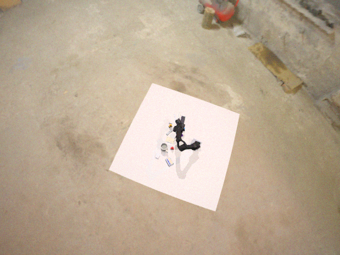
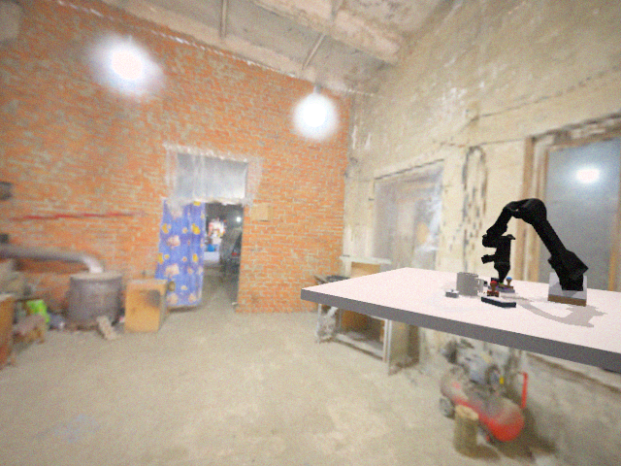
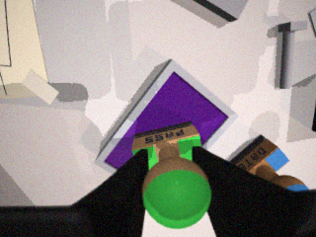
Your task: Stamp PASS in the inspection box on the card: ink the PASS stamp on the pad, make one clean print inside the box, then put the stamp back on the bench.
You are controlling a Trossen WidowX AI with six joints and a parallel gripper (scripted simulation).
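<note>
Inking is the step now: hand [image 3: 170, 157] grips the PASS stamp [image 3: 167, 140] at the lower centre, over the purple ink pad [image 3: 180, 111]. Next, I think, it must press down, then go to the card [image 3: 17, 44] at upper left.

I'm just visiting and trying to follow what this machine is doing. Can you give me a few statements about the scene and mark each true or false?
1. The claw grips the green-knobbed PASS stamp. True.
2. The stamp is over a purple ink pad. True.
3. The ink pad is red. False: it is purple with a pale grey rim.
4. A blue stamp stands beside the pad. True.
5. The claw is empty. False: it is shut on the stamp.
</note>
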